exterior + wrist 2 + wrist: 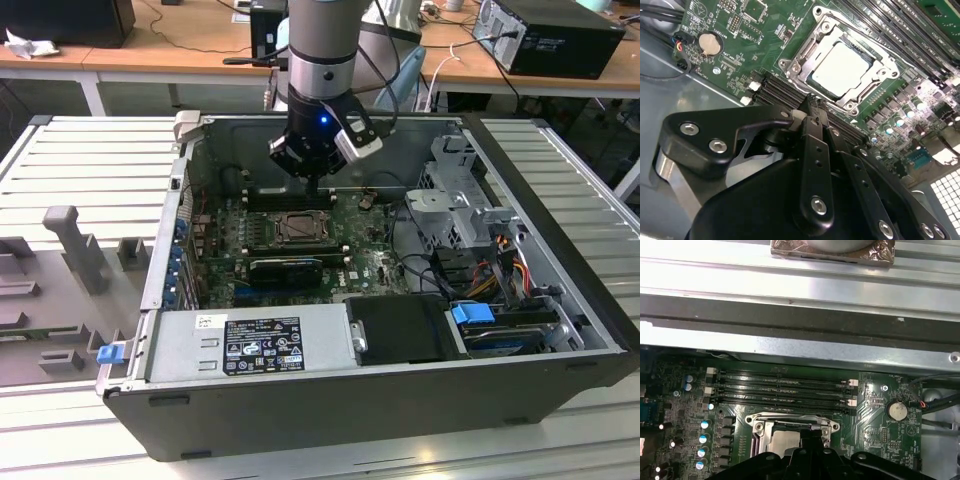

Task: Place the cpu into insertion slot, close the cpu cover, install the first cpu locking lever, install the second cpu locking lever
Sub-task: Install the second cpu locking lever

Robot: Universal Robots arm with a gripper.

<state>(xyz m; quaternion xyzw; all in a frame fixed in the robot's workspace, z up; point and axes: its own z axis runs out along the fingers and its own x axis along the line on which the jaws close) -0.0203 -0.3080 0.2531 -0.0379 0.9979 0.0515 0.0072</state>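
While memory slots (782, 390) flank the cpu cover (840, 65), the hand (812, 107) hangs pressed together above

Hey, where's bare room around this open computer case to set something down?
The ribbed metal table is bare on the exterior view's left of the grey computer case, behind the grey fixture blocks. Inside is crowded: green motherboard, cables, black gripper.
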